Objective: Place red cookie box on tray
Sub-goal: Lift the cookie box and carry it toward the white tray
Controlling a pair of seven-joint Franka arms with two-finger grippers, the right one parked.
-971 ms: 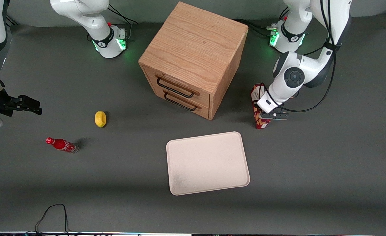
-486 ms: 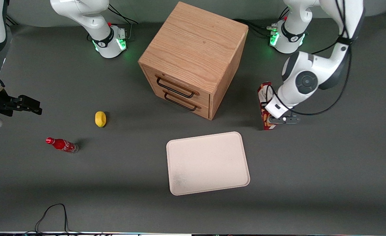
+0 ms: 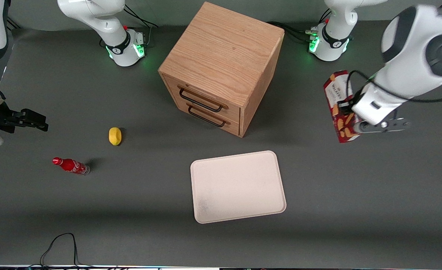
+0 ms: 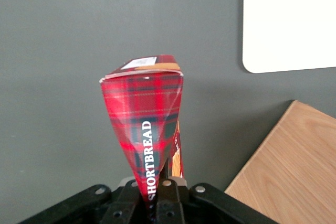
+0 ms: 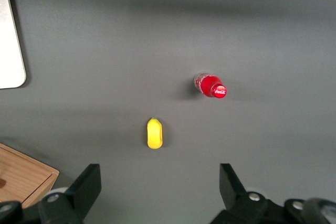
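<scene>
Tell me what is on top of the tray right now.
Nothing lies on the tray; its whole cream surface shows bare, with only a faint grey smudge near one corner. The red cookie box hangs in the hand, shut on it, above the table toward the working arm's end.

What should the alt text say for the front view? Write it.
The left arm's end effector holds the red cookie box above the table, toward the working arm's end. The tray lies bare in front of the wooden drawer cabinet.
</scene>
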